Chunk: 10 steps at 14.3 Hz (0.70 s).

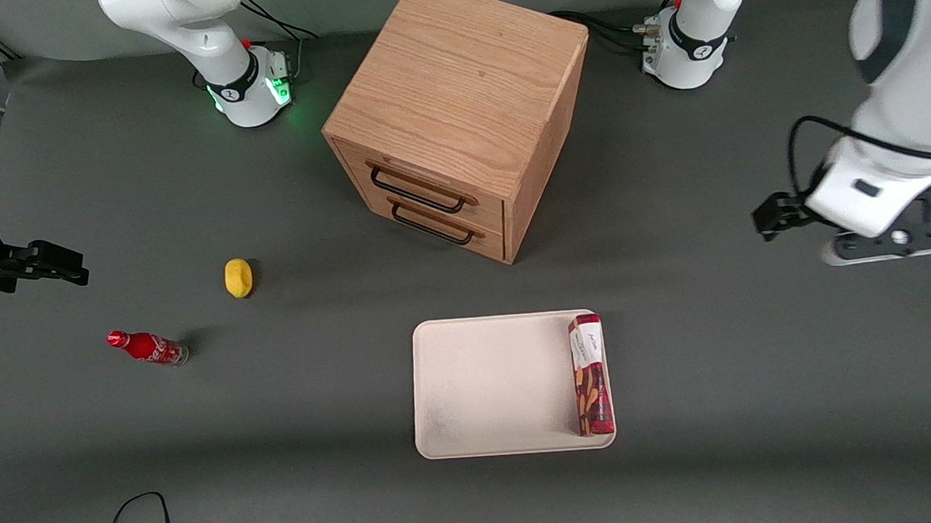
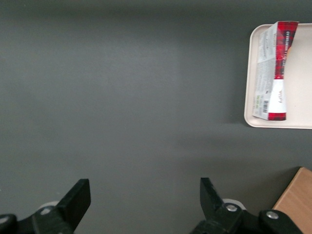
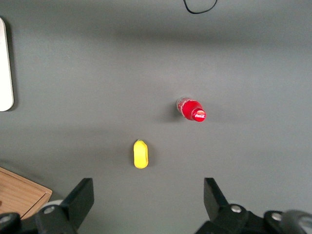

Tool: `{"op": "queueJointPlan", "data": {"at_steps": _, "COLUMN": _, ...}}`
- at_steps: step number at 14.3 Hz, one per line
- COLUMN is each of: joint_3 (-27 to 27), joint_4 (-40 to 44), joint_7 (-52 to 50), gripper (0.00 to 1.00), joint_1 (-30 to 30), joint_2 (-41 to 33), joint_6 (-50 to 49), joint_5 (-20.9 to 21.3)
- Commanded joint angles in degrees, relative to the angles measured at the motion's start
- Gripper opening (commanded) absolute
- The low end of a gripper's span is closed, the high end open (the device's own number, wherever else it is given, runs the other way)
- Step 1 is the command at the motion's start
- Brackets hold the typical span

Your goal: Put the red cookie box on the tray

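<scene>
The red cookie box (image 1: 590, 373) lies flat on the cream tray (image 1: 489, 389), along the tray's edge toward the working arm's end, with its white-label end farther from the front camera. The left wrist view shows the box (image 2: 275, 73) inside the tray's rim (image 2: 249, 97). My gripper (image 1: 774, 217) hovers over bare table toward the working arm's end, well apart from the tray and farther from the front camera than it. The gripper (image 2: 144, 187) is open, with only grey table between its fingers.
A wooden two-drawer cabinet (image 1: 456, 108) stands on the table farther from the front camera than the tray. A yellow lemon-like object (image 1: 238, 277) and a small red soda bottle (image 1: 147, 347) lie toward the parked arm's end. A black cable (image 1: 137, 516) loops at the near edge.
</scene>
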Motion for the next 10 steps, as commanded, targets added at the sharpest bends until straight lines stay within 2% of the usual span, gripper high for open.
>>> {"op": "queueJointPlan", "data": {"at_steps": 1, "joint_3": 3.64, "joint_4": -4.13, "joint_7": 7.44, "gripper": 1.00, "joint_1": 1.65, "joint_2": -4.74, "joint_6": 2.16, "joint_5": -3.21}}
{"op": "queueJointPlan", "data": {"at_steps": 5, "joint_3": 10.86, "joint_4": -6.51, "joint_7": 10.01, "gripper": 1.00, "joint_1": -2.83, "joint_2": -7.13, "joint_6": 4.89, "joint_5": -4.54}}
{"op": "queueJointPlan", "data": {"at_steps": 10, "joint_3": 11.49, "joint_4": -3.36, "joint_7": 9.13, "gripper": 1.00, "joint_1": -2.58, "joint_2": -6.34, "joint_6": 2.62, "joint_5": -4.71}}
